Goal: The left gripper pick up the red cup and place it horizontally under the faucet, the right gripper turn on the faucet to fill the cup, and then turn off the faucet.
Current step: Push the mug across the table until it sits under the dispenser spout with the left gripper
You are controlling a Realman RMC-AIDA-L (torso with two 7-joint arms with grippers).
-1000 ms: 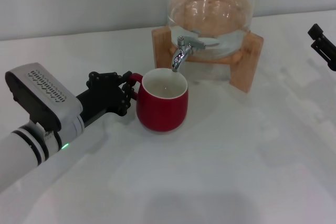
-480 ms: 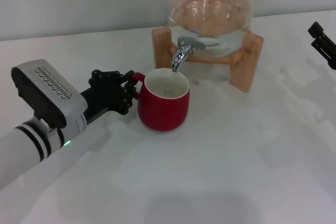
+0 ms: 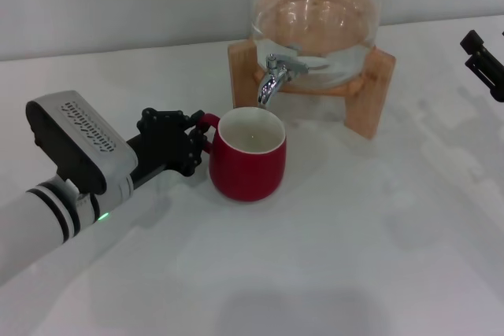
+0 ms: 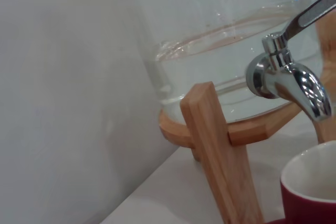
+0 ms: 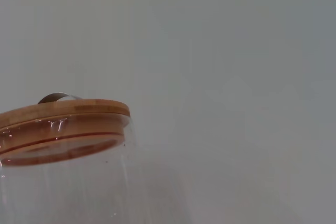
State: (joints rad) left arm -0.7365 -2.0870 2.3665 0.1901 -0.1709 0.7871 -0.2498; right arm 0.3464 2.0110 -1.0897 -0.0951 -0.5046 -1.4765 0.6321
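**Cup parked under the spout, tap not yet touched**

From my seat, the left tool [image 3: 191,144] is at the handle of the red cup [image 3: 246,155], its fingers closed on the small loop. The cup stands upright on the white desk [image 3: 354,257], with its rim just below the downturned spout of the faucet [image 3: 273,78]. I judge the placing step to be essentially done, though the spout sits over the far edge of the rim rather than its centre.

The cup's white inside looks dry and no stream shows at the spout, so filling has not begun. The glass jar [image 3: 313,13] on its wooden stand [image 3: 370,100] holds plenty of water.

The right tool [image 3: 484,64] is at the far right edge of the head view, well apart from the lever; I cannot tell its finger state. Opening and closing the tap remain.

I can read no brand, label or writing anywhere.
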